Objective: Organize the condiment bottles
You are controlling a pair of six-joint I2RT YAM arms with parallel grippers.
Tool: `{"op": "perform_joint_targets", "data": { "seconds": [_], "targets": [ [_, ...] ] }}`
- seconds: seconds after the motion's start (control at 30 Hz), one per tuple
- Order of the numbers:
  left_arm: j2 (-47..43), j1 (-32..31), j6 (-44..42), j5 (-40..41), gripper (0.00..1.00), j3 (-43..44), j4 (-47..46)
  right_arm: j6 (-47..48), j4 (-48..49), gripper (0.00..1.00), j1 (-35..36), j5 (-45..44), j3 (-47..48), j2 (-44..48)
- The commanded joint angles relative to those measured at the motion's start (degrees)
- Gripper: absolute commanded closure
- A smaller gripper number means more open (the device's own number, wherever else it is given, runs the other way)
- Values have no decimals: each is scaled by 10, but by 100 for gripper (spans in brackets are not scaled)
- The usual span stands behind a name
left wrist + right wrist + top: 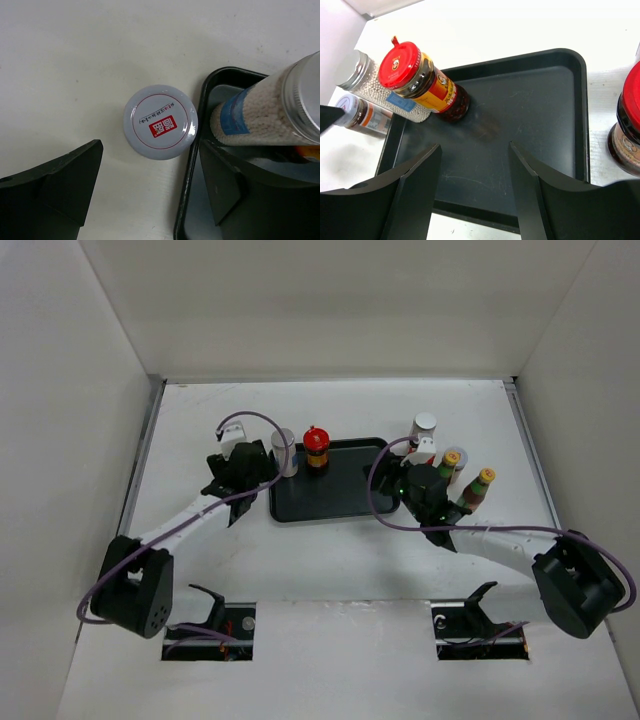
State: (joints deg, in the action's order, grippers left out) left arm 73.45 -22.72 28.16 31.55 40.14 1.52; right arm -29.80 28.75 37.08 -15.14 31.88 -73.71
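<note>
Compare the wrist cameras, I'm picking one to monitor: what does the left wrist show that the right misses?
Left wrist only: the printed lid of the white-capped bottle from above, inside the open left gripper. Right wrist only: a red-capped jar on the dark tray and a second red-capped jar beside it. Both: that tray and the silver-lidded jar.

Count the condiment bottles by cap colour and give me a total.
red-capped jars: 2
silver-lidded jars: 2
white-capped bottles: 2
yellow-orange-capped bottles: 2
Total: 8
</note>
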Motion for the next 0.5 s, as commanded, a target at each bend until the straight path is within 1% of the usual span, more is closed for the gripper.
{"op": "perform_joint_targets", "data": {
  "seconds": [0.0, 0.1, 0.27, 0.37, 0.47],
  "targets": [
    [27, 14, 7, -34, 22, 4, -63, 1, 31, 37, -3, 5, 6, -1],
    [51, 28, 7, -41, 23, 7, -78, 2, 31, 37, -3, 5, 9, -6],
    [77, 37, 2, -42, 32, 10, -95, 3, 31, 37, -3, 5, 11, -9],
    [91, 37, -1, -39, 41, 13, -102, 3, 31, 37, -3, 5, 11, -9],
    [87, 37, -1, -28, 54, 5, -104, 3, 31, 37, -3, 5, 10, -6]
  ]
}}
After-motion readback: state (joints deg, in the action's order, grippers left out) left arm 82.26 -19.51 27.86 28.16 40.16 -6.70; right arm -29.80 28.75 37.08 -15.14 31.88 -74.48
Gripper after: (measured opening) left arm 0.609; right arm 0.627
